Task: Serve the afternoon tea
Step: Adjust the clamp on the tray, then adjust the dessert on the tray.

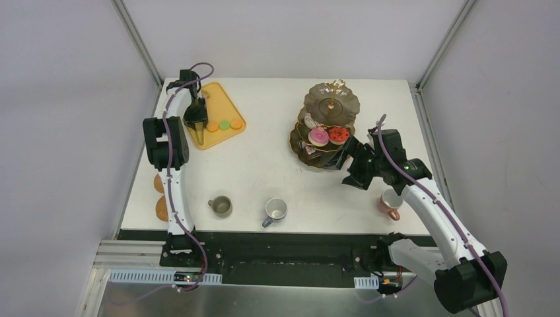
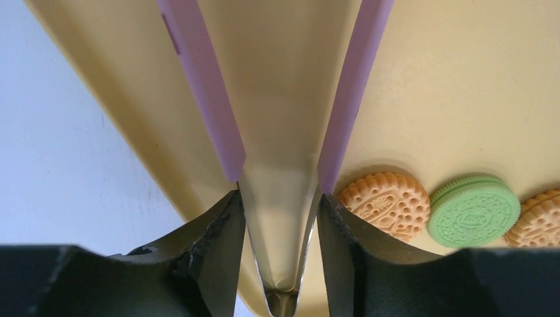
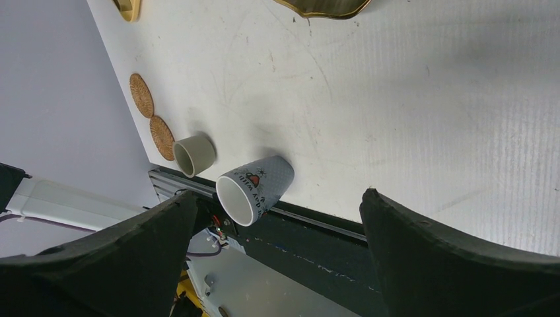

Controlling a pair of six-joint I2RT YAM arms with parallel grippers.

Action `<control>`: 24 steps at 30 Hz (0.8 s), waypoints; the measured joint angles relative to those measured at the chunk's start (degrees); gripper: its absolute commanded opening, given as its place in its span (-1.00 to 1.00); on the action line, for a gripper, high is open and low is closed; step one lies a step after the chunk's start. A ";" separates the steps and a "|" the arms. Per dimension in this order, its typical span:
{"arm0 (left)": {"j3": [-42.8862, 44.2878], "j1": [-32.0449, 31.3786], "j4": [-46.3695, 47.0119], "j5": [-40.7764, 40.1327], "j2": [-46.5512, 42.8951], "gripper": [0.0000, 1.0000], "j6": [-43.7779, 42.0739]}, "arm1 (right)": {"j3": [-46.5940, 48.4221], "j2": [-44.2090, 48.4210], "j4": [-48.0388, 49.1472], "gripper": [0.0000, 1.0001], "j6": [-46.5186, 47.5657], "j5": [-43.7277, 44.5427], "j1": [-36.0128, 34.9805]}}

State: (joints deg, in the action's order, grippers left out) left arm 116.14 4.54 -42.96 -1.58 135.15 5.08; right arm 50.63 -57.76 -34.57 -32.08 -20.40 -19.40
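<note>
My left jaws are clamped on the pink-handled tongs (image 2: 208, 92). One finger (image 2: 211, 251) presses each bare metal arm just past where the pink sleeves end. They are over the yellow-orange tray (image 2: 429, 79) at the far left corner of the table (image 1: 264, 172). Beside the tongs on that tray, an orange macaron (image 2: 383, 201), a green macaron (image 2: 472, 210) and a second orange macaron (image 2: 538, 218) lie side by side.

My right jaws stand wide apart and empty, close to the near rim of the three-tier stand (image 1: 323, 105). A lower tier of the stand carries a pink doughnut (image 1: 318, 136) and a red doughnut (image 1: 339, 135).

The olive mug (image 1: 220, 206) and the grey-blue mug (image 1: 275, 210) stand near the front edge. The pink mug (image 1: 391, 202) is beside my right arm. Two brown coasters (image 1: 162, 209) lie at the near left edge.
</note>
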 measured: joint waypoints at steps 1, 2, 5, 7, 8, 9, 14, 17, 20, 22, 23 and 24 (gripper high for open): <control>0.02 0.00 0.39 -0.04 0.04 -0.24 0.00 | -0.13 -0.02 0.02 0.97 0.00 -0.02 0.00; 0.11 0.00 0.70 -0.04 0.20 -0.30 -0.02 | -0.24 -0.02 -0.02 0.98 0.02 0.00 0.00; 0.31 0.00 1.25 -0.07 0.31 -0.40 -0.17 | -0.52 -0.28 -0.04 0.98 0.02 0.00 0.00; 0.33 0.00 1.55 -0.07 0.35 -0.44 -0.20 | -0.52 -0.52 -0.04 0.98 0.02 0.00 0.00; 0.33 0.02 1.62 -0.09 0.35 -0.45 -0.20 | -0.52 -0.61 -0.04 0.98 0.02 0.00 0.00; 0.33 0.02 1.64 -0.07 0.35 -0.45 -0.20 | -0.52 -0.72 -0.04 0.98 0.02 0.00 0.00; 0.33 0.35 1.22 2.23 0.09 -0.45 -0.20 | -0.52 -0.98 -0.02 0.98 0.00 0.00 0.00; 0.24 1.14 -0.52 6.56 -0.81 -0.44 -0.13 | -0.52 -1.03 -0.02 0.98 0.00 0.00 0.00; -0.83 2.60 -1.38 12.28 -2.99 -0.44 0.57 | -0.52 -1.03 -0.02 0.98 0.00 -0.02 0.00; -2.25 4.44 -1.22 18.67 -5.16 -0.44 1.97 | -0.52 -1.07 -0.02 0.98 0.00 -0.02 0.00; -2.75 5.90 -1.01 21.05 -5.90 -0.45 2.60 | -0.52 -1.11 -0.02 0.98 0.02 -0.04 0.00; -3.43 7.30 -0.68 23.80 -6.58 -0.45 3.54 | -0.52 -1.22 -0.02 0.98 0.02 -0.07 0.00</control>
State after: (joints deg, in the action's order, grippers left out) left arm 112.71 11.84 -43.64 22.22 128.57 8.62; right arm 50.11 -58.98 -34.59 -32.05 -20.47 -19.40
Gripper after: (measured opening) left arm 0.287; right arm 0.990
